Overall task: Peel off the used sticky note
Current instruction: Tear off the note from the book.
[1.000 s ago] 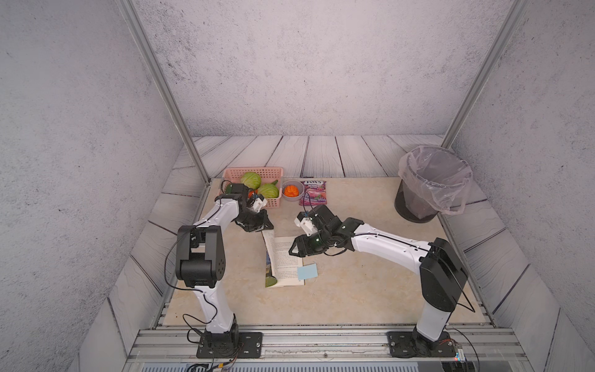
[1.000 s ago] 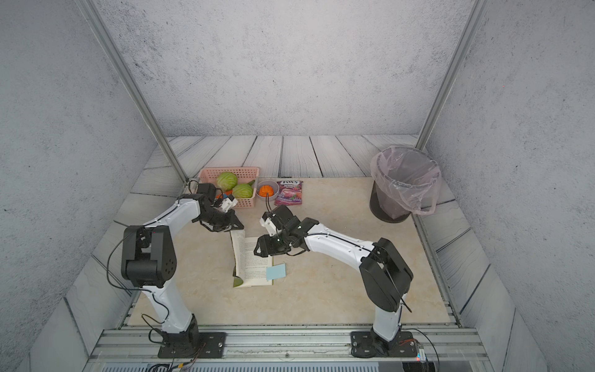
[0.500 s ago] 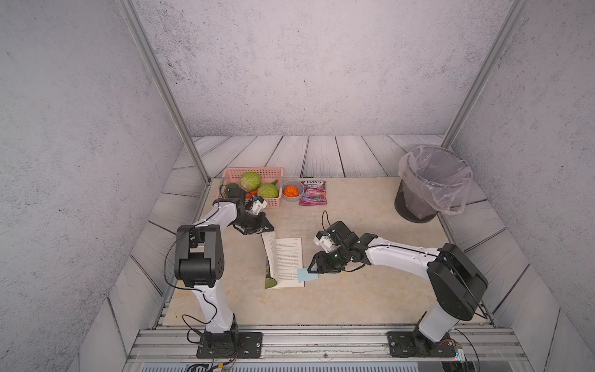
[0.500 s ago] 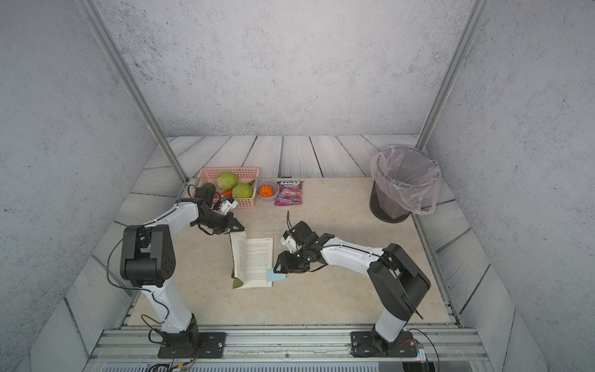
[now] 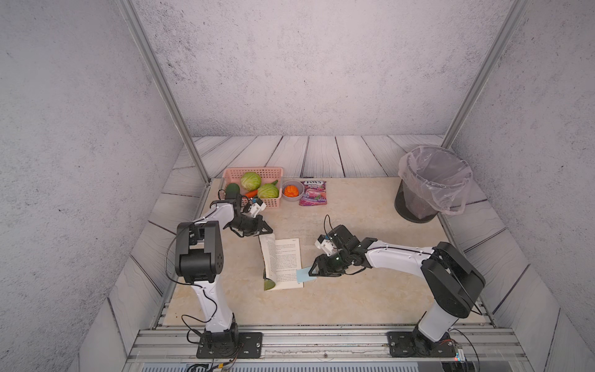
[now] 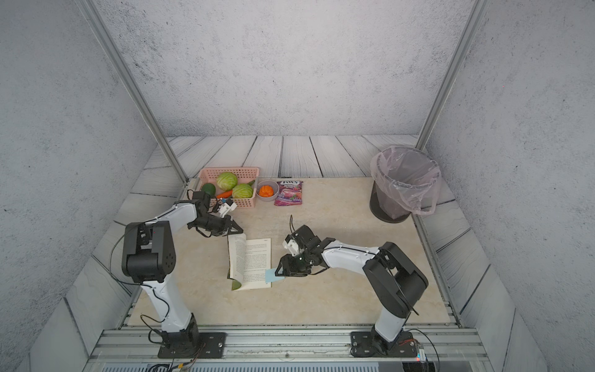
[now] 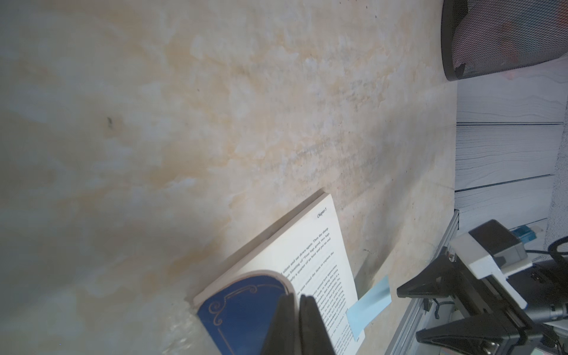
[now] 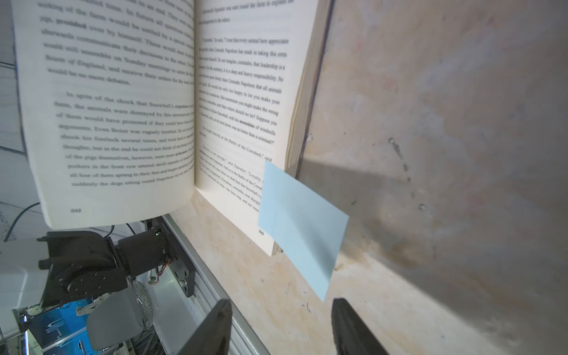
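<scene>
**My right hand is standing open at the blue note**

I am holding my right hand (image 8: 281, 307) low over the bench (image 5: 354, 299), beside the book (image 5: 285, 261) at the corner that is nearest to my right arm's base. Its two fingers (image 8: 215, 325) are standing apart and nothing is lying between them.

The note (image 8: 302, 224) is pale blue. It is sticking by one edge to the right page, near the bottom outer corner, and the rest of it is reaching out past the page edge, over the bench. Its free corner is pointing at the gap between my fingers and is ending just in front of it. In the right wrist view I am not touching it. In both top views the tip of this hand is lying right at the outer edge of the note.

My left hand (image 7: 296, 299) is sitting at the far left corner of the book, with its fingers pressed together. The blue cover and the left pages are rising steeply just there, against the fingers. The cover is pinched between them. The right page is lying flat.
</scene>
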Tool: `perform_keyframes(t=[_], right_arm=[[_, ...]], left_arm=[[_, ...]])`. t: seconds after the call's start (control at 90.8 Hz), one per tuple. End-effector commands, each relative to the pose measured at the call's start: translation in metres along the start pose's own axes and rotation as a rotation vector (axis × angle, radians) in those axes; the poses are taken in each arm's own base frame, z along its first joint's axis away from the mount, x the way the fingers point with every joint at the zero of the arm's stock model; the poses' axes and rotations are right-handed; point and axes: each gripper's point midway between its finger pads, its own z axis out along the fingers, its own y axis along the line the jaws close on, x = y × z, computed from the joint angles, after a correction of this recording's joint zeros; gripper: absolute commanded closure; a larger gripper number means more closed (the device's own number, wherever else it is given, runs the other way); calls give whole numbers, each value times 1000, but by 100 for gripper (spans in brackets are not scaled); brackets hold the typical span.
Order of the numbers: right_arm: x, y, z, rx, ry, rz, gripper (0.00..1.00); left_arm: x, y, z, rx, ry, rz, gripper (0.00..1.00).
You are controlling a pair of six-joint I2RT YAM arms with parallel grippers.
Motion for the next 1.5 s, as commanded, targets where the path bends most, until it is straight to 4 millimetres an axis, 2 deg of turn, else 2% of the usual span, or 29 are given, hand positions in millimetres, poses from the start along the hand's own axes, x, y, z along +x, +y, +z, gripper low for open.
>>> perform_keyframes(t=[0.0, 0.176, 0.407, 0.727, 0.859, 1.035, 1.167, 1.486], right_arm=[[-4, -8, 7, -3, -9, 29, 44], [-3, -16, 16, 3, 5, 37, 44], [-5, -15, 22, -14, 14, 37, 45], [-6, -17, 30, 37, 24, 13, 59], [-10, -14, 28, 45, 5, -1, 71], [-10, -10, 25, 78, 6, -44, 100], [-7, -14, 19, 163, 1, -88, 100], [-5, -30, 4, 253, -64, -52, 100]], left_arm=[[13, 15, 6, 0, 45, -3, 100], [14, 17, 4, 4, 43, 9, 100], [15, 20, 0, 14, 37, 7, 100], [14, 21, -5, 0, 34, 19, 100], [15, 22, -5, -1, 36, 17, 100], [16, 25, -3, -12, 44, -2, 100], [16, 26, -4, -19, 39, 0, 100], [19, 27, -14, -37, 49, 25, 100]])
